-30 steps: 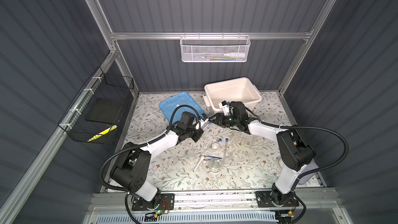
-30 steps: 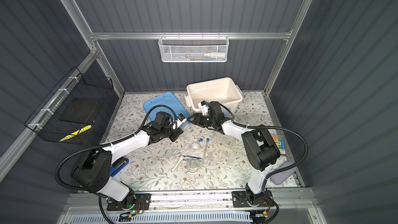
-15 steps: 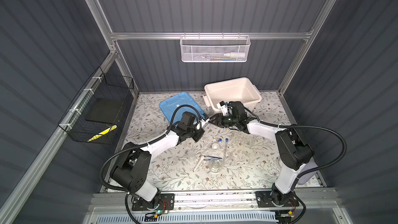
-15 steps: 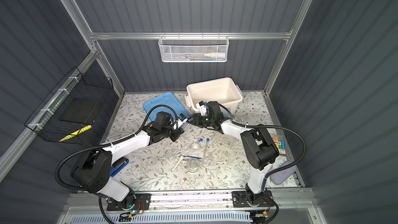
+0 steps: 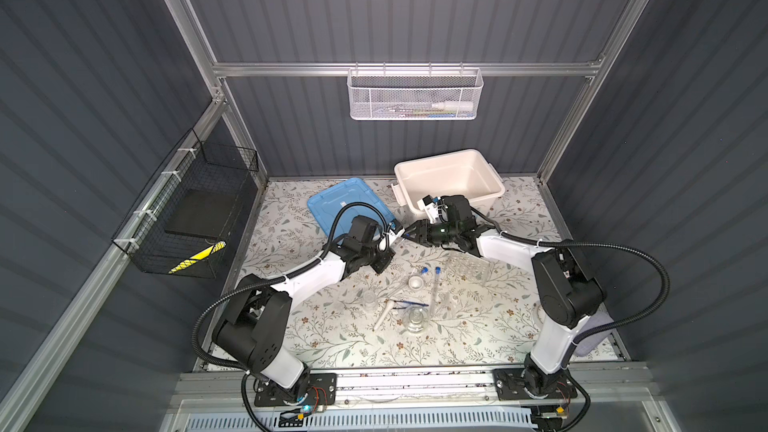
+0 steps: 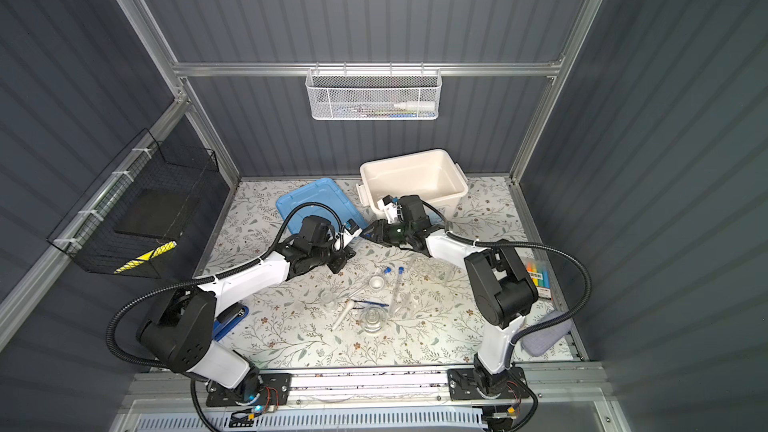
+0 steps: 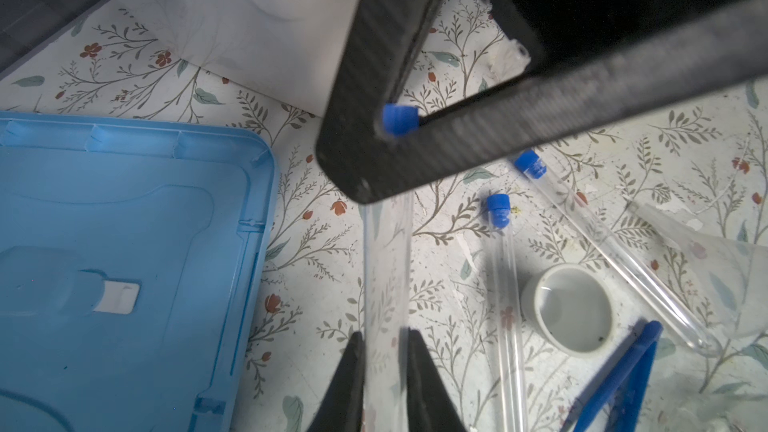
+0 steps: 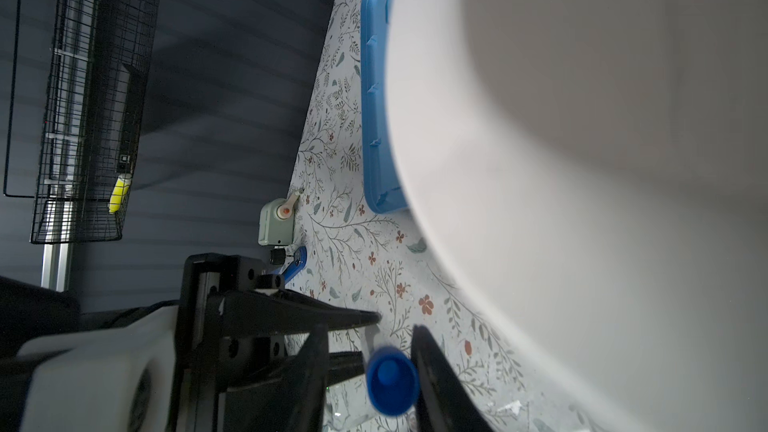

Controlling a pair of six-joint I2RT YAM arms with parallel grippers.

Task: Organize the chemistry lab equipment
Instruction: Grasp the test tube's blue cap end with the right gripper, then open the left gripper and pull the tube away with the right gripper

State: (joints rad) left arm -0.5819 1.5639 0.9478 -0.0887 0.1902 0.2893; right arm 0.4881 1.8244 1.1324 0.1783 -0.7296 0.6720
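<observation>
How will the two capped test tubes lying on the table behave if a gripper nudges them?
The test tubes are smooth round cylinders lying flat, so they would probably roll sideways. Their clear walls look slippery and possibly fragile, so a hard pinch seems risky. The small white bowl between them might stop a roll.

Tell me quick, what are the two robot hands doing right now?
Left gripper: closed on a long clear blue-capped test tube.
Right gripper: open, fingers around that tube's blue cap.

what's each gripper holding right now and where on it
Left gripper clamps a test tube by its clear body. Right gripper brackets its blue cap; whether it grips cannot be told.
</observation>
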